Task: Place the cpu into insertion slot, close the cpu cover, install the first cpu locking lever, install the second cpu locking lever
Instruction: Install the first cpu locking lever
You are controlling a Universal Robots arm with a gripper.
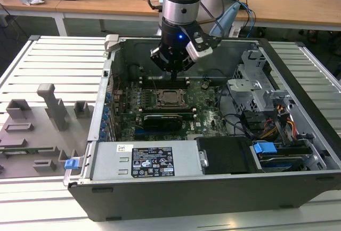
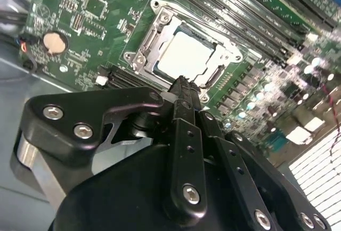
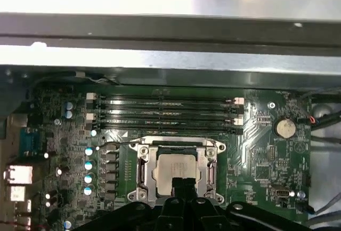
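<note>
The cpu (image 3: 173,168) lies flat in the insertion slot (image 3: 173,145), directly under the gripper (image 3: 184,184). Its pale top shows through the opening of the cpu cover (image 3: 143,171). The cover appears to be down around the chip, though I cannot tell whether it sits fully flush. In the second wrist view the fingertips (image 2: 183,83) are pressed together into one narrow black tip with nothing between them. That tip hangs just above the chip's near edge.

With chip and cover seated, the step in hand looks like the lever work. A thin wire lever (image 3: 117,143) sticks up and out from the socket's far left corner, beyond the fingertips, near the memory slots (image 3: 165,111).

To do this well, I judge that the closed tip should act as a pusher and bear on the lever wire, never on the chip's top. It should come down squarely so it does not skid off onto the green motherboard (image 3: 256,151). The push should be slow and follow the wire's arc until it tucks under its catch. The case wall (image 1: 186,47) stands close behind the arm, leaving little room to swing.
</note>
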